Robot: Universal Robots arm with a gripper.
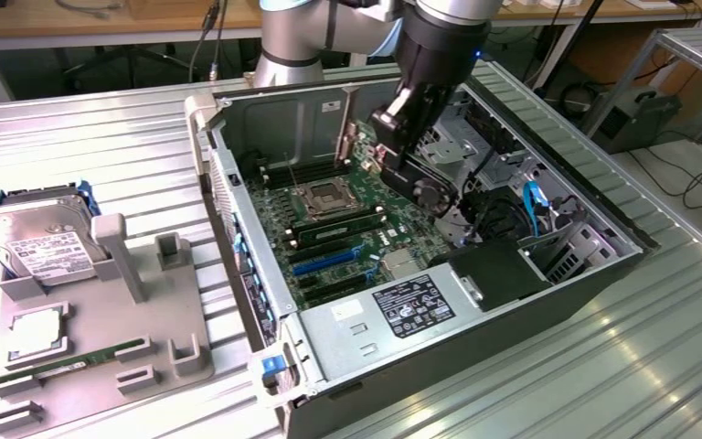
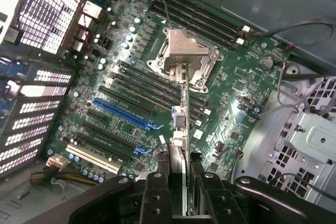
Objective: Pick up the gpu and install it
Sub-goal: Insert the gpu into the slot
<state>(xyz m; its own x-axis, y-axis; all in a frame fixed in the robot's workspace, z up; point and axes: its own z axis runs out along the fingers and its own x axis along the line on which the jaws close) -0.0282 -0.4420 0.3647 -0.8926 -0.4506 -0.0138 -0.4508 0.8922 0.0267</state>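
over the green motherboard [image 2: 239,129] in the open grey computer case [image 1: 281,119], the gripper [image 2: 178,176] has its jaws clamped on the slim black gpu card [image 2: 180,124]: picked up, not yet slotted

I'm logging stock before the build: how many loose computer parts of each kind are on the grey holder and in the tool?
Silver labelled hard drive: 1
Silver square processor chip: 1
Thin green RAM stick: 1
Black gpu card with round fan, clamped in the tool: 1
Total: 4

The ribbed metal table [image 1: 643,366] gleams, the case [image 1: 271,123] is dull grey metal, the gpu [image 1: 433,190] matt black.
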